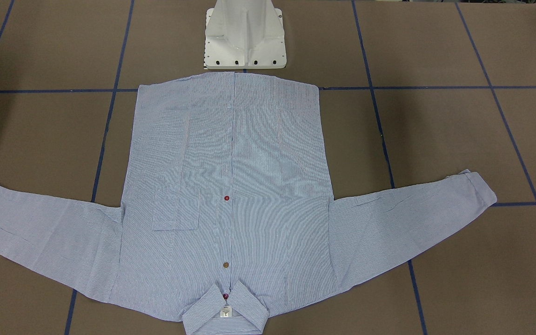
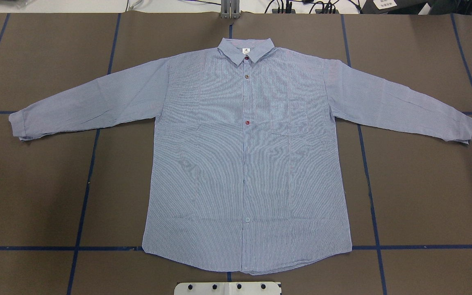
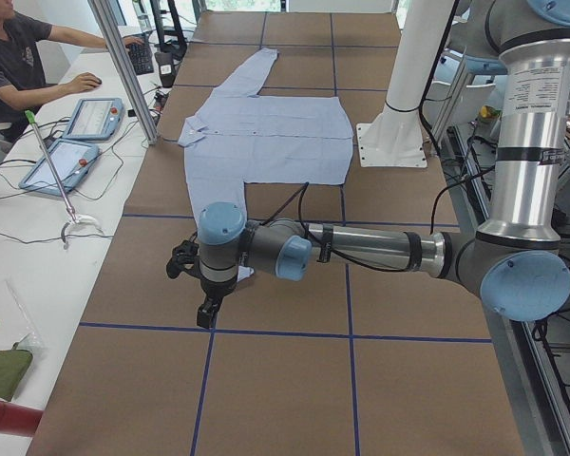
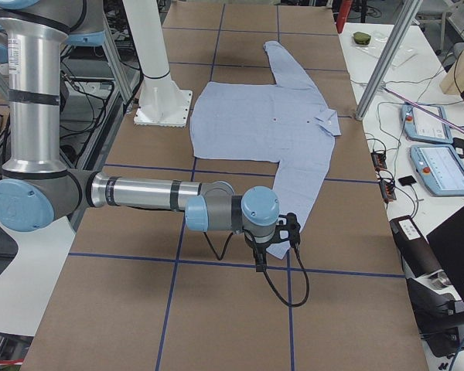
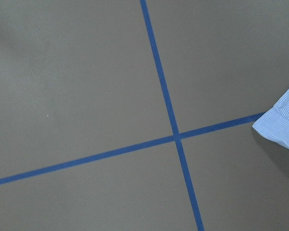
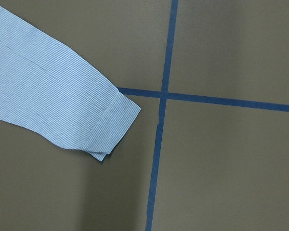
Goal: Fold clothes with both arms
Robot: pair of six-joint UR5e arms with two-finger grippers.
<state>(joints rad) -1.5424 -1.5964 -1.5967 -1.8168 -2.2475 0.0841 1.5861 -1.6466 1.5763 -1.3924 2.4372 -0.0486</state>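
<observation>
The blue-and-white striped shirt [image 2: 244, 155] lies flat and face up on the brown table, buttoned. Its sleeves are spread and its collar [image 2: 246, 51] points away from the robot. It also shows in the front view [image 1: 231, 186]. In the left side view my left gripper [image 3: 206, 309] hangs just past the near sleeve's cuff. In the right side view my right gripper [image 4: 260, 259] hangs over the other cuff. I cannot tell if either is open. The left wrist view shows a cuff corner [image 5: 282, 122]. The right wrist view shows a sleeve end [image 6: 53, 106]. No fingers show in either.
The white pedestal base [image 1: 244, 37] stands just behind the shirt's hem. Blue tape lines [image 2: 88, 184] cross the brown table. An operator [image 3: 19, 57] sits at a side desk with control tablets [image 3: 90, 119]. A metal post [image 3: 123, 66] stands at the table's edge.
</observation>
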